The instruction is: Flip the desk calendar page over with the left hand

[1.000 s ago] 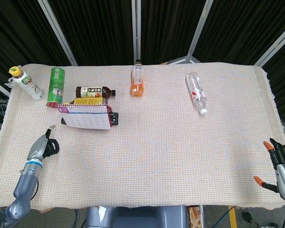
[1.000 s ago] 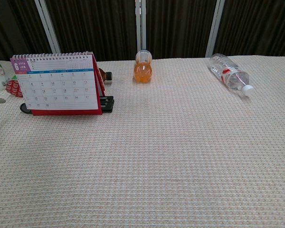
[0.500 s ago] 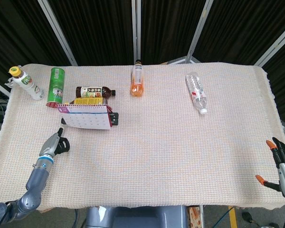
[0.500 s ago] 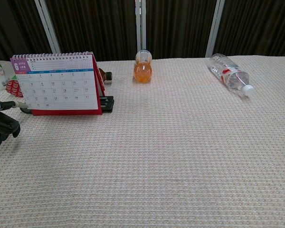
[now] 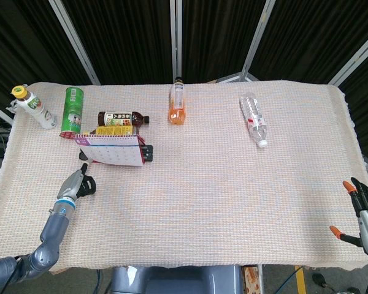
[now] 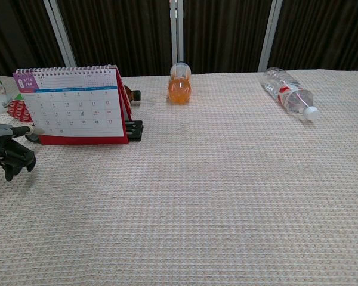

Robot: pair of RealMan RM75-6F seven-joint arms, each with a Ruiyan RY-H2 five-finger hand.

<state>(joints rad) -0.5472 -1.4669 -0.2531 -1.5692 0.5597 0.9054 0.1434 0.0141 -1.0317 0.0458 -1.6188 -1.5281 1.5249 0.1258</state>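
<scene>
The desk calendar [image 5: 112, 151] stands on a red base at the table's left, its white June page [image 6: 71, 107] facing me. My left hand [image 5: 78, 182] is just in front of and to the left of it, low over the cloth. In the chest view the left hand [image 6: 9, 149] has one pale-tipped finger stretched out to the page's lower left corner, and the dark fingers [image 6: 15, 161] curl downward. I cannot tell whether the tip touches the page. It holds nothing. My right hand [image 5: 365, 217] hangs at the table's near right edge, fingers spread and empty.
Behind the calendar lie a dark tea bottle [image 5: 121, 118] and a yellow packet [image 5: 113, 130], with a black clip [image 5: 147, 152] at its right. A green can [image 5: 72, 110] lies and a white bottle [image 5: 32, 107] stands far left. An orange bottle [image 5: 177, 104] and a clear water bottle [image 5: 254, 119] lie further back.
My left hand has moved forward and to the right, from the table's near left up to the calendar's lower left corner. The right hand has barely shifted.
</scene>
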